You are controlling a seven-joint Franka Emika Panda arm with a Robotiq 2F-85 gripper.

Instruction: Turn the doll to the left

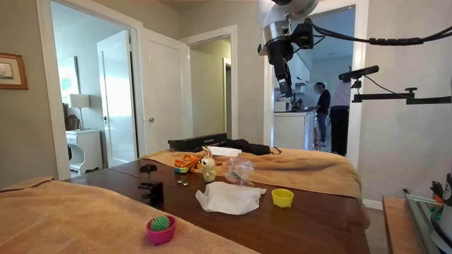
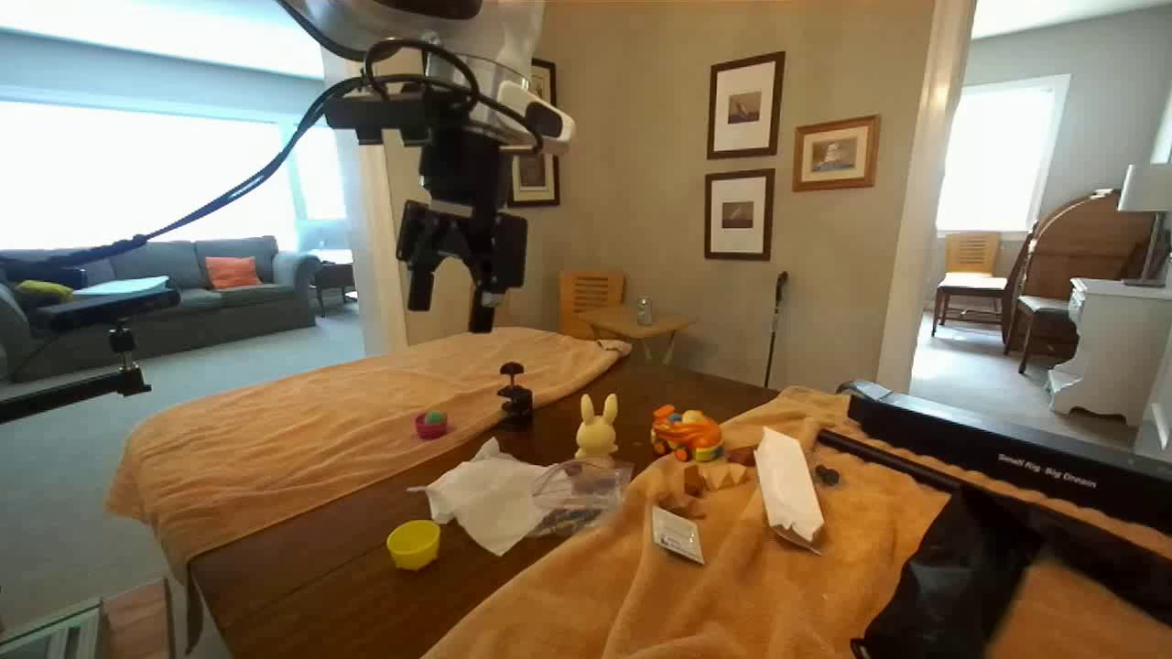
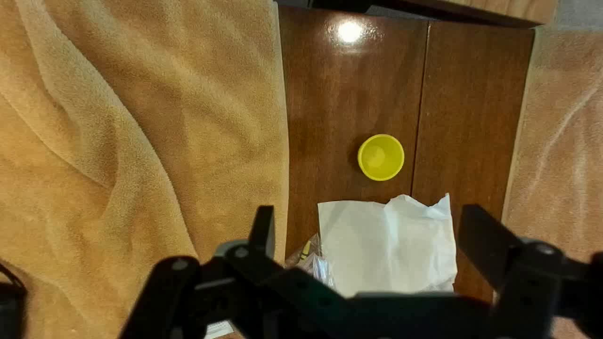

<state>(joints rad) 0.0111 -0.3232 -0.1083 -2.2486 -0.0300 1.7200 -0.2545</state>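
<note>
Upright on the table (image 1: 303,225), a pale rabbit doll (image 1: 208,170), with an orange truck (image 1: 186,162) near one side and a clear bag (image 1: 240,169) near another. Higher up and well apart from it, a gripper (image 2: 450,316), released, with jaws wide apart. Near the doll as well, crumpled paper (image 1: 229,201); past that, a yellow cup (image 1: 282,199). Also on the table, two shiny pieces (image 1: 185,183), too small to name, and a black clamp (image 1: 156,194), just beside the edge of a towel (image 1: 63,218). On that towel, a pink cup (image 1: 160,237) with a spiky green ball (image 1: 160,223) inside. On another towel (image 2: 586,609), a white box (image 2: 789,499), a packet (image 2: 678,535) and a black pouch (image 2: 961,577); along the edge, a long box (image 2: 1007,458), also black.

In an exterior view, behind the bag, the foot of the doll (image 2: 597,435), partly hidden. Near the truck, tan pieces (image 2: 721,477), hard to make out. Cut off at the side of that view, the long box; at the bottom, the pouch. Cut off at the top of both exterior views, the arm (image 1: 282,16). Across the bottom of the wrist view, dark, blurred gripper parts in front of the paper and the bag. In the background, one person (image 1: 323,106) with a blurred face, and another person (image 1: 339,113) with the head mostly hidden by a camera (image 1: 358,72).

On the long box, in pale letters, "Small Rig·Big Dream". On the packet, print too fine to read.
</note>
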